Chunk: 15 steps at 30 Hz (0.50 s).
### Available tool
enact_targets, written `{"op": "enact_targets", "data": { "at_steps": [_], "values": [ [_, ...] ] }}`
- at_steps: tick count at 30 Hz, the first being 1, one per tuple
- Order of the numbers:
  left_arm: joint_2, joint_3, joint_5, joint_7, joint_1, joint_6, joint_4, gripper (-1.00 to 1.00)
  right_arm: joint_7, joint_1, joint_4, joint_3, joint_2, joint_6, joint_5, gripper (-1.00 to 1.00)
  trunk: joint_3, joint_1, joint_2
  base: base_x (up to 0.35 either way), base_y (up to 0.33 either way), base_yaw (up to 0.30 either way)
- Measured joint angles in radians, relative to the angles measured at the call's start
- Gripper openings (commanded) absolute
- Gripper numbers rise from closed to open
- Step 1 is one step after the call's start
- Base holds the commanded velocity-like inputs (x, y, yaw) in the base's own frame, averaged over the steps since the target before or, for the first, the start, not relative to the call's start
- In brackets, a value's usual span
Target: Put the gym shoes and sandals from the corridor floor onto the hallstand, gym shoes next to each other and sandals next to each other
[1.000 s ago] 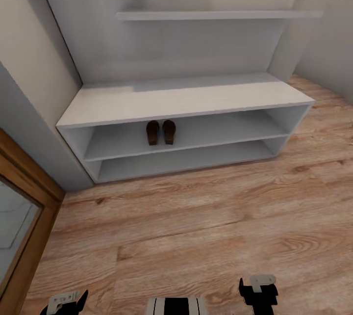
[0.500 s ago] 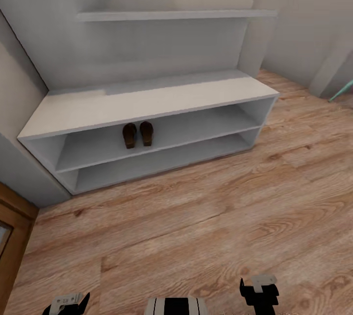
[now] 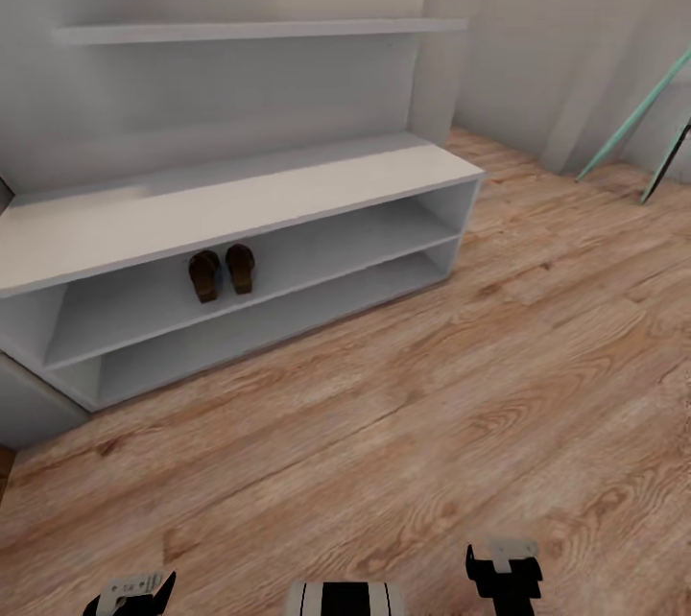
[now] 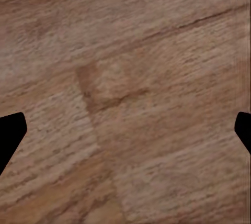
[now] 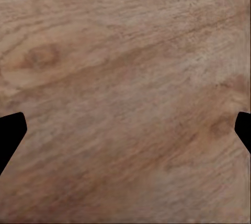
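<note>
Two dark brown sandals [image 3: 221, 272] lie side by side on the upper open shelf of the white-grey hallstand [image 3: 240, 199], left of its middle. The gym shoes are out of view. My left gripper [image 4: 125, 135] hangs open over bare wood-plank corridor floor [image 3: 432, 405], its black fingertips [image 4: 10, 132] wide apart at the picture's sides. My right gripper [image 5: 125, 135] is open over the floor as well, with nothing between its fingers [image 5: 10, 132]. Parts of both arms show at the bottom edge of the head view.
A floating shelf [image 3: 259, 29] hangs on the tall back panel above the bench. A teal-framed leaning mirror [image 3: 638, 122] stands against the wall at the far right. Wood floor stretches between me and the rack.
The head view has swung to the right: the rack and sandals shifted left in the picture and the teal frame came in at the right. The grippers hold the same pose.
</note>
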Motion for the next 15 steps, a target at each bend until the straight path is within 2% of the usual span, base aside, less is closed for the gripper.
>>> {"op": "enact_targets", "data": {
  "at_steps": [2,3,4,6,15],
  "values": [
    [0.000,0.000,0.000,0.000,0.000,0.000,0.000,1.00,0.000,0.000,0.000,-0.001,0.000,0.001,-0.017,1.00,0.000,0.000,0.000,0.000,0.000,-0.299],
    [0.000,0.000,0.000,0.000,0.000,0.000,0.000,1.00,-0.002,0.000,0.000,-0.003,0.000,0.002,-0.066,1.00,0.000,0.000,0.000,0.000,0.000,-0.299],
    [0.000,0.000,0.000,0.000,0.000,0.000,0.000,1.00,-0.002,0.000,0.000,-0.002,-0.001,0.003,-0.083,1.00,0.000,0.000,0.000,0.000,0.000,-0.299],
    [0.000,0.000,0.000,0.000,0.000,0.000,0.000,1.00,-0.003,0.000,0.000,-0.002,-0.001,0.004,-0.099,1.00,0.000,0.000,0.000,0.000,0.000,-0.299],
    [0.000,0.000,0.000,0.000,0.000,0.000,0.000,1.00,-0.003,0.000,0.001,-0.001,-0.001,0.005,-0.115,1.00,0.000,0.000,0.000,0.000,0.000,-0.299]
  ]
}}
